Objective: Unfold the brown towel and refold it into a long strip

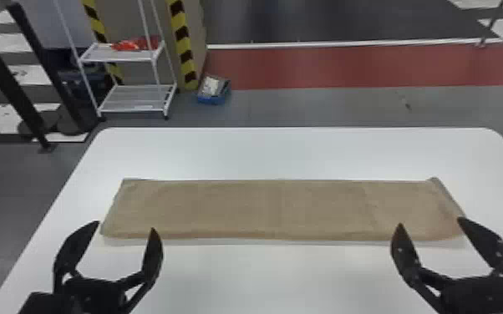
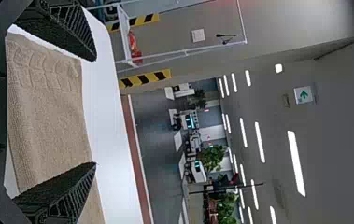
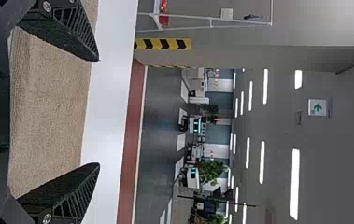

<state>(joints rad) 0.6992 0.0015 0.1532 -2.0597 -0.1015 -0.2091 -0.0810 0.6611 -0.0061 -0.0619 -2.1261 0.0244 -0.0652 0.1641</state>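
Has a smooth white tabletop (image 1: 284, 154) with rounded far corners; bears a brown cloth towel (image 1: 271, 208), flat in a long strip.

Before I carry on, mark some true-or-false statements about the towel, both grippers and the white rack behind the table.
1. The brown towel lies as a long strip on the table. True.
2. The left gripper is shut on the towel. False: its fingers stand open, holding nothing.
3. The right gripper is open. True.
4. The strip runs lengthwise away from the robot. False: it runs left to right.
5. Something red lies on the rack's upper shelf. True.
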